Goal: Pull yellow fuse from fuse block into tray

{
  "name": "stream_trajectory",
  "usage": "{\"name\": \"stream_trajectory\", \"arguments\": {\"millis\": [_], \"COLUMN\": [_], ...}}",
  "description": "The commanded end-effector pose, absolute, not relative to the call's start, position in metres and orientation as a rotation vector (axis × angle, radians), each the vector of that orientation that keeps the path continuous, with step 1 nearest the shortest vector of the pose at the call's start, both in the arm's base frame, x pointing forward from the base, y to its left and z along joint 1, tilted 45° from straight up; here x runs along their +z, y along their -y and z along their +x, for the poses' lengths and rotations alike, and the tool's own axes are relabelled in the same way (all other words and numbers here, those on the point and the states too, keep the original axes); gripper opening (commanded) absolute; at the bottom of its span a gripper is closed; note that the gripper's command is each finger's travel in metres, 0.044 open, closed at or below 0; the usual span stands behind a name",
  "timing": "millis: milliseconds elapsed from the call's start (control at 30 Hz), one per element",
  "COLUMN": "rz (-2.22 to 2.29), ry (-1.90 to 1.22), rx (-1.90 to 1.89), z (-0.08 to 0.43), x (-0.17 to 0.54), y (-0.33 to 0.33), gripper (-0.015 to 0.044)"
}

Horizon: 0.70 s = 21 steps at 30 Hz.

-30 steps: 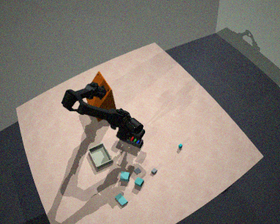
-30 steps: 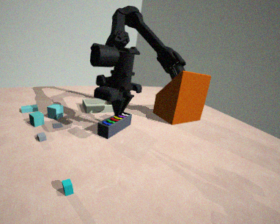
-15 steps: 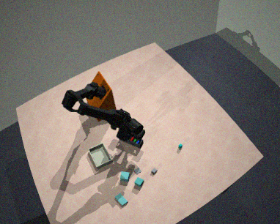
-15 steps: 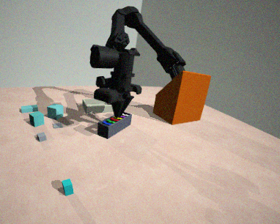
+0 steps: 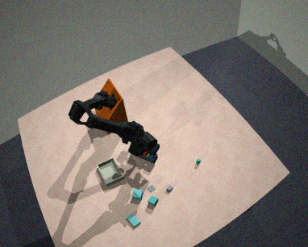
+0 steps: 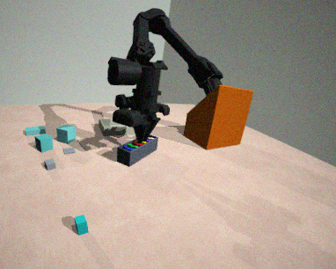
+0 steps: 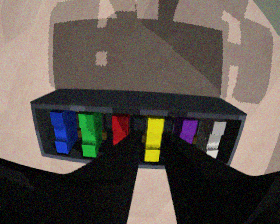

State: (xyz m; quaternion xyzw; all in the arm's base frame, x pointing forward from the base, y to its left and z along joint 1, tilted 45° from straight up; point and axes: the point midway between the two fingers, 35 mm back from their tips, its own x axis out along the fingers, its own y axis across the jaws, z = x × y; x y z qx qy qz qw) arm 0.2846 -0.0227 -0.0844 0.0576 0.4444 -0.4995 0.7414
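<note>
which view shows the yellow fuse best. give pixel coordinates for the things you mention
The wrist view: the yellow fuse [image 6: 144, 142] [image 7: 154, 139] appears nearly whole there, between red and purple. Exterior shows only a sliver of it; in the top view I cannot make it out.

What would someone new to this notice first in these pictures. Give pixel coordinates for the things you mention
Probably the big orange slant-topped block [image 5: 119, 111] [image 6: 230, 118] beside the black arm's base. Next, the black jointed arm [image 5: 106, 125] [image 6: 178, 39] arching over the table, its gripper [image 6: 143, 137] [image 7: 152, 139] down at a dark fuse block [image 5: 140, 156] [image 6: 124, 157] [image 7: 141, 100] with a row of colourful fuses.

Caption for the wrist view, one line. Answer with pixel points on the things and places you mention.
End effector [image 5: 147, 152] [image 6: 143, 140] [image 7: 152, 139] open around the yellow fuse [image 7: 154, 135], which is seated in the block [image 5: 141, 156] [image 6: 126, 157] [image 7: 136, 101] between red and purple.
</note>
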Motion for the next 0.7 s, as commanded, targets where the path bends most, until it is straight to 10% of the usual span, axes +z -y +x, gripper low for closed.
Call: {"name": "stream_trajectory", "arguments": {"millis": [0, 667], "rz": [0.118, 0.126], "ry": [-0.974, -0.975], "rx": [-1.096, -1.095], "z": [0.2845, 0.2845], "x": [-0.0847, -0.0827], "y": [0.0241, 0.0209], "gripper": [0.0074, 0.0]}}
